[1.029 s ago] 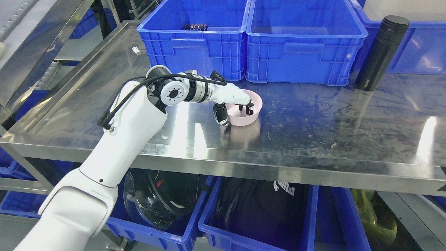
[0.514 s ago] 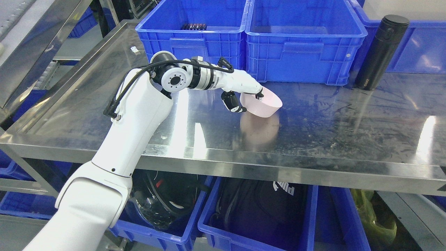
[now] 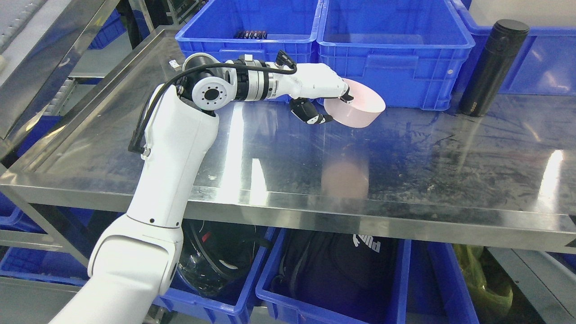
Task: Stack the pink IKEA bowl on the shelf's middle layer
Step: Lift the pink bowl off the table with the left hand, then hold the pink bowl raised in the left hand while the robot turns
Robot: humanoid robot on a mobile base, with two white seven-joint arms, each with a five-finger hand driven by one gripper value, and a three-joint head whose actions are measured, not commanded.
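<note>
A pink bowl point(image 3: 357, 108) hangs tilted in the air above the steel shelf surface point(image 3: 288, 148), in front of the blue bins. My left hand point(image 3: 330, 101) is shut on its near rim, thumb below and fingers over the edge. The white left arm reaches in from the lower left. A pink reflection of the bowl shows on the steel below it. The right arm is out of view.
Two blue bins point(image 3: 391, 49) stand at the back of the shelf, the left bin point(image 3: 247, 45) holding small dark items. A black flask point(image 3: 492, 67) stands at the right. Lower blue bins point(image 3: 333, 279) hold a helmet and a black bag.
The left hand has lifted the pink bowl off the steel surface and carried it up and to the right, toward the blue bins.
</note>
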